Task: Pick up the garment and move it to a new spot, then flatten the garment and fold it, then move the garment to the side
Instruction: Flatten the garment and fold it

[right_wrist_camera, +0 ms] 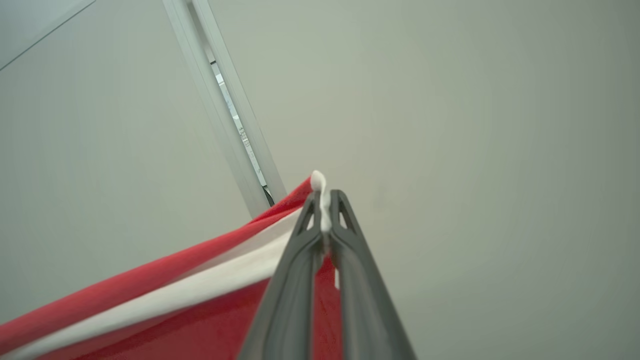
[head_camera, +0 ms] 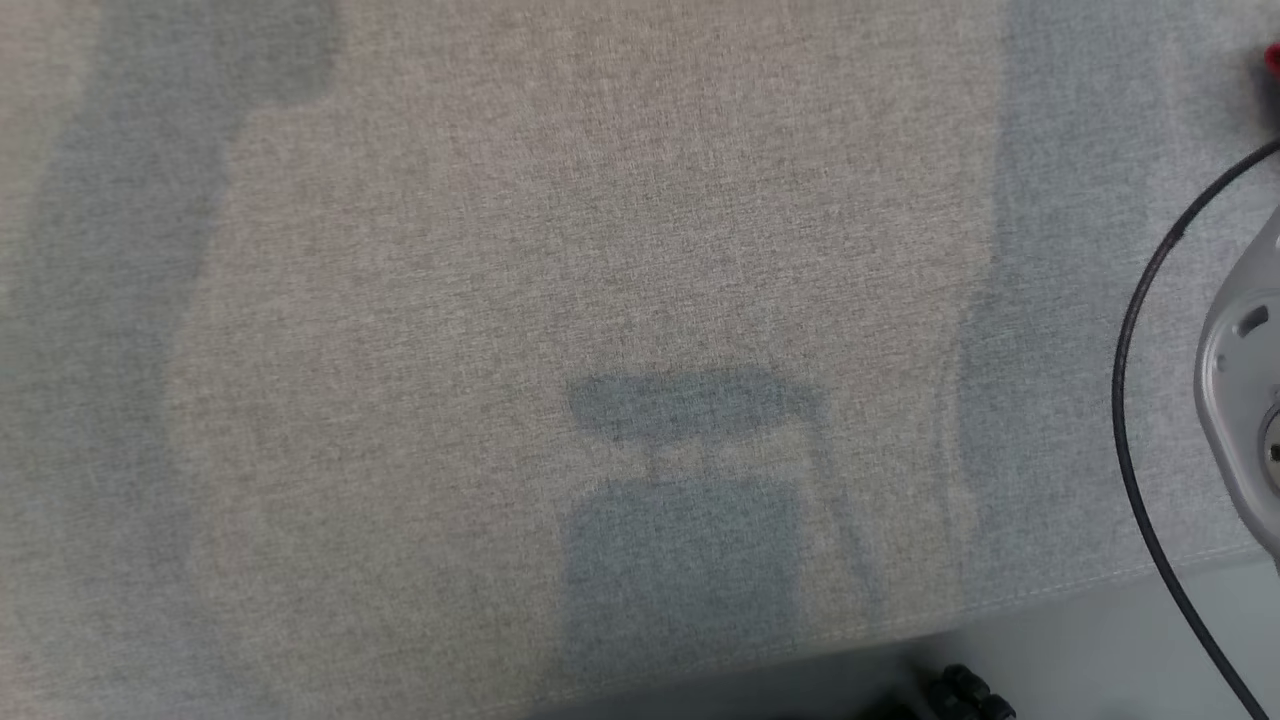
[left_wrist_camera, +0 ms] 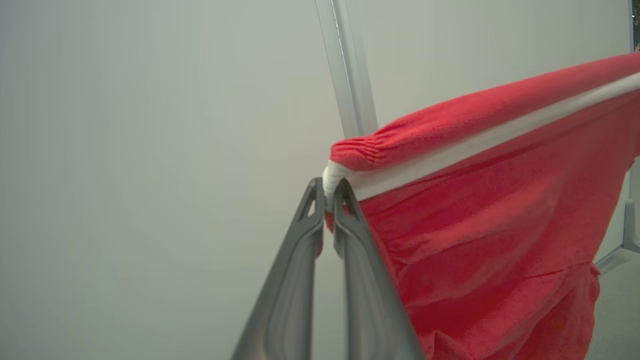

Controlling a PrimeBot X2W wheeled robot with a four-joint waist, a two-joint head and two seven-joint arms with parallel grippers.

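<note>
The garment [left_wrist_camera: 480, 220] is red cloth with a white band along its upper edge. It hangs stretched in the air between my two grippers. My left gripper [left_wrist_camera: 329, 186] is shut on one end of the white band, and the cloth falls away to the right in the left wrist view. In the right wrist view my right gripper [right_wrist_camera: 325, 196] is shut on the band's other end, and the garment [right_wrist_camera: 175, 320] runs off to the lower left. A small red speck of the garment [head_camera: 1272, 58] shows at the head view's right edge.
The grey fabric table [head_camera: 560, 300] spreads across the head view, its front edge at the lower right. A pale forearm [head_camera: 1245, 390] and a black cable [head_camera: 1135, 400] stand at the right edge. Pale metal frame bars [left_wrist_camera: 350, 75] rise behind the garment.
</note>
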